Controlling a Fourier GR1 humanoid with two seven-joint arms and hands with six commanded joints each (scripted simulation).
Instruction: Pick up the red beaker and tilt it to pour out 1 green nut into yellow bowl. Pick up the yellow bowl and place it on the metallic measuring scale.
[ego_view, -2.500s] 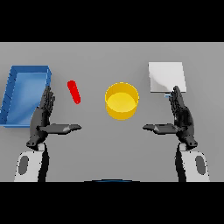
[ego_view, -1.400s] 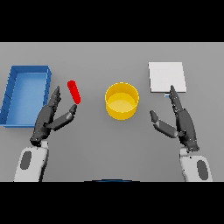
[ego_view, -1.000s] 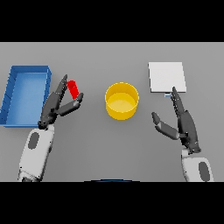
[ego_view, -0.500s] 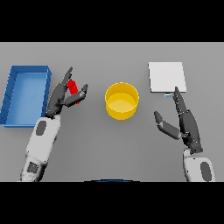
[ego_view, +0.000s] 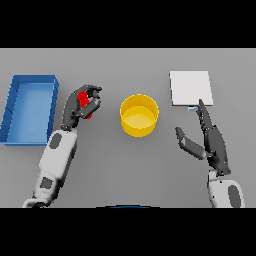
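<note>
- the grey table (ego_view: 125, 170) filled the view and carried everything else.
- a blue tray (ego_view: 29, 109) sat at the table's left side, open side up, its far end angled slightly toward the middle.
- a flat pale square, the scale (ego_view: 190, 88), lay at the far right, well apart from the tray.
- the yellow bowl (ego_view: 139, 115) stood upright near the middle of the table, between the two hands and touching neither; it was off the scale, to the scale's near left. whether anything lay inside it could not be told.
- the right hand (ego_view: 212, 142) hovered at the right, fingers straight and close together, thumb pointing toward the bowl; its longest fingertip reached just to the near edge of the scale, and it held nothing.
- the left hand (ego_view: 80, 106) was just right of the tray, fingers and thumb curled round the beaker.
- the red beaker (ego_view: 85, 104) was clamped in that hand, only patches of red showing between the dark fingers, left of the bowl and apart from it.
</note>
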